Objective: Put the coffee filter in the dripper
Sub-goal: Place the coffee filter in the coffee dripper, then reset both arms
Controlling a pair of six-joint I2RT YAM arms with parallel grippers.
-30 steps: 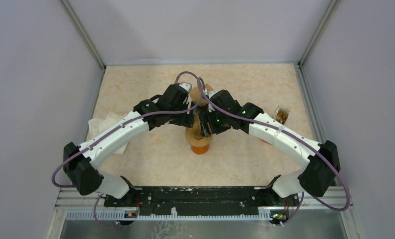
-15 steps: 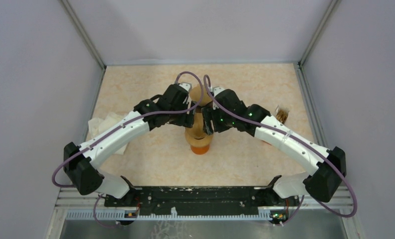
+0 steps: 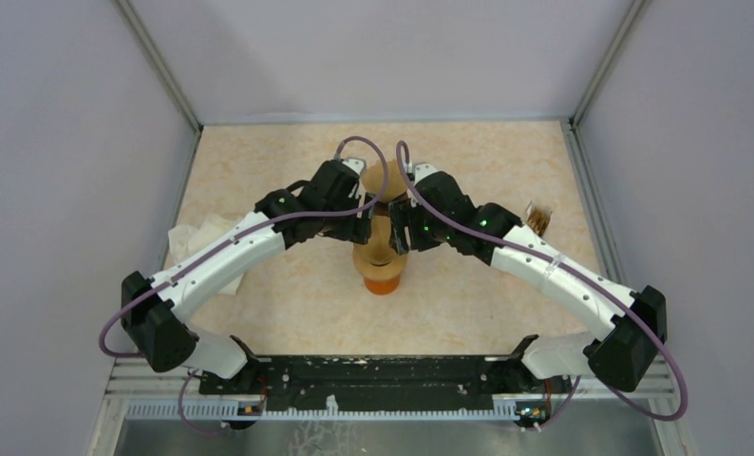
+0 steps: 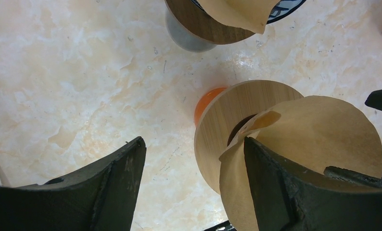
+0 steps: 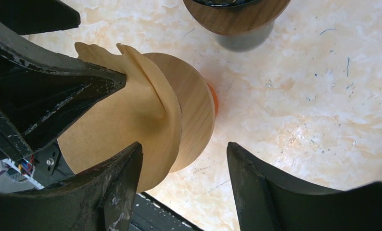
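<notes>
We see the coffee filter (image 4: 319, 139) resting askew on the dripper (image 4: 227, 120), mid-worktop (image 3: 297, 304). The left gripper (image 4: 193, 140) and right gripper (image 5: 184, 144) flank it, jaws spread.

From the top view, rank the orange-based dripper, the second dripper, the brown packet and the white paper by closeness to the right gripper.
1. The orange-based dripper, centre, right at the right gripper.
2. The second dripper, just behind.
3. The brown packet, off to the right.
4. The white paper, far left.
</notes>
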